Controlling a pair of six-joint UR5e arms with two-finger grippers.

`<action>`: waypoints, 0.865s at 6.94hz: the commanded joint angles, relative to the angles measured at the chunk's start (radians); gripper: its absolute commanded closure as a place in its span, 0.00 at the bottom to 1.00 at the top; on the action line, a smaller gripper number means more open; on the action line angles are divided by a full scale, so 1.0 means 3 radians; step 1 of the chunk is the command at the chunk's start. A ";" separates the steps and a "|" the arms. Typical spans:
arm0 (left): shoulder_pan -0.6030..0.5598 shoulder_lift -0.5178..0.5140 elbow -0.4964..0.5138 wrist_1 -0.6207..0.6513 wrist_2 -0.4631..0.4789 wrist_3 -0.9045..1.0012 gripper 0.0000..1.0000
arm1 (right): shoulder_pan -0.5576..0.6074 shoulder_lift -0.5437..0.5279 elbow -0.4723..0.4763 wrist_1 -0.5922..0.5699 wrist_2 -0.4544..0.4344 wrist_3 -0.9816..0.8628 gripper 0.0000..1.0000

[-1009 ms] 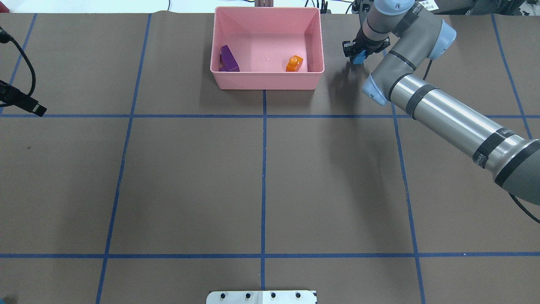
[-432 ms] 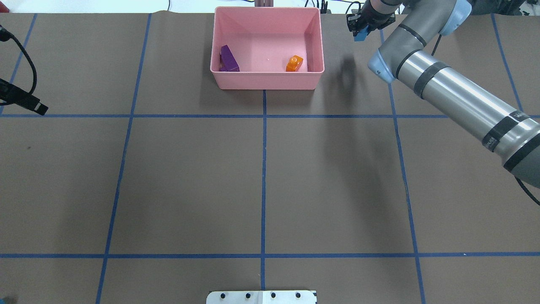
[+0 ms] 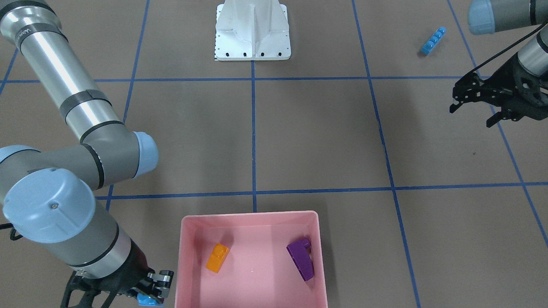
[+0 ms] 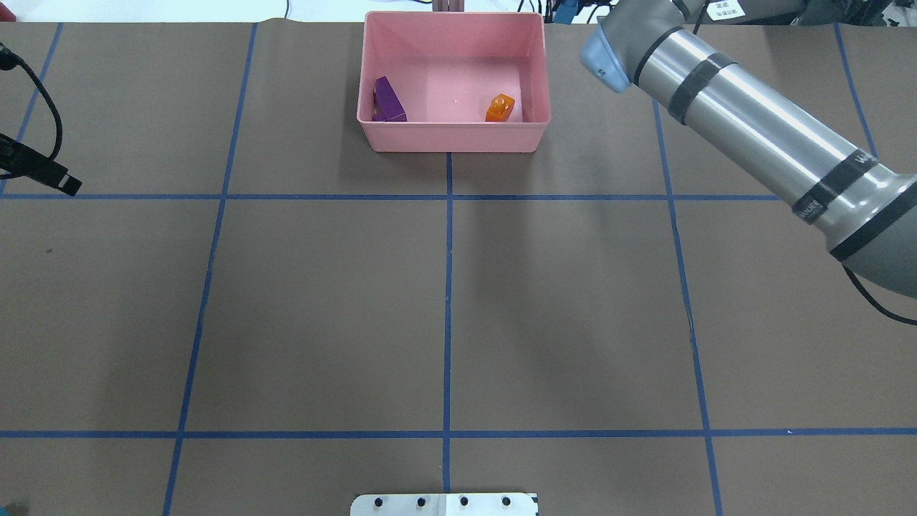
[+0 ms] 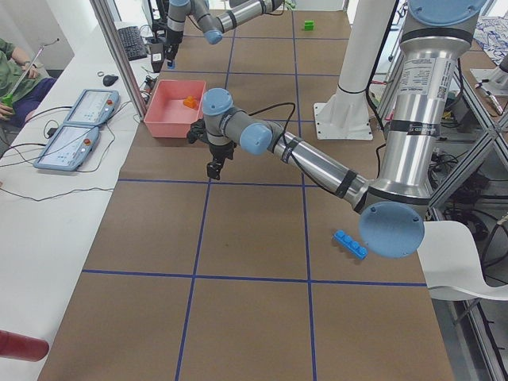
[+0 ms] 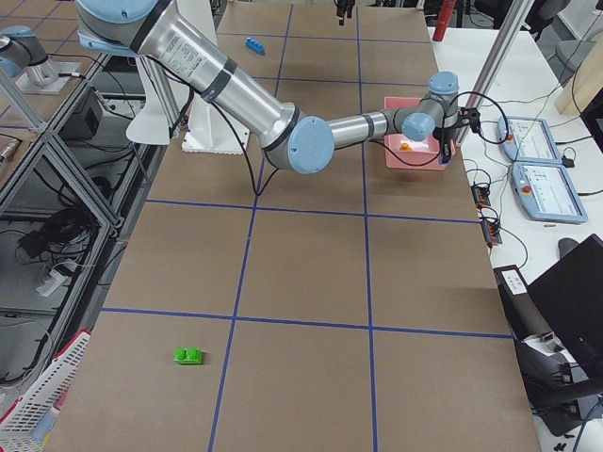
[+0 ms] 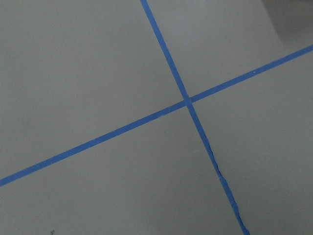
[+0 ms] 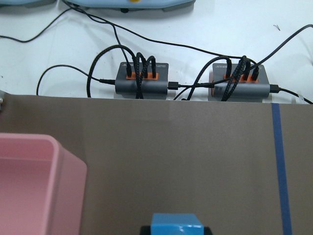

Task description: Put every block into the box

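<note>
The pink box (image 4: 455, 136) stands at the table's far middle and holds the purple sloped block (image 4: 388, 100) and the orange block (image 4: 500, 108). My right gripper (image 3: 150, 295) is shut on the small light blue block (image 8: 177, 226), raised just outside the box's far right corner (image 8: 44, 181). My left gripper (image 3: 471, 116) is open and empty, hovering over bare table on my left side. The long light blue block (image 3: 433, 40) lies near my base on my left. The green block (image 6: 188, 356) lies far off on my right side.
The white base plate (image 4: 444, 504) sits at the near table edge. Cable hubs (image 8: 144, 81) and tablets (image 5: 87, 107) lie on the white bench beyond the far edge. Blue tape lines cross the brown table cover.
My right gripper has risen with the small light blue block and moved toward the far table edge and left, closer to the box's far right corner. The left arm has not moved.
</note>
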 commanded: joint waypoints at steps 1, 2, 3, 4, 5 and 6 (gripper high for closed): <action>0.0001 0.0004 0.0004 0.0000 0.0000 0.0000 0.00 | -0.0287 0.0324 -0.0033 -0.0135 -0.0254 0.0624 1.00; 0.0001 0.0004 0.0004 0.0000 0.0000 0.0000 0.00 | -0.0455 0.0482 -0.0190 -0.0130 -0.0448 0.0738 1.00; 0.0001 0.0004 0.0004 0.0000 0.0000 -0.0015 0.00 | -0.0599 0.0565 -0.0308 -0.0130 -0.0607 0.0810 1.00; 0.0001 0.0004 0.0004 0.0000 0.0000 -0.0020 0.00 | -0.0722 0.0566 -0.0330 -0.0125 -0.0750 0.0810 0.59; 0.0001 0.0004 0.0014 -0.0005 0.0000 -0.0015 0.00 | -0.0769 0.0561 -0.0385 -0.0125 -0.0808 0.0785 0.25; 0.0001 0.0004 0.0024 -0.0005 -0.0005 -0.0015 0.00 | -0.0784 0.0555 -0.0411 -0.0125 -0.0833 0.0724 0.02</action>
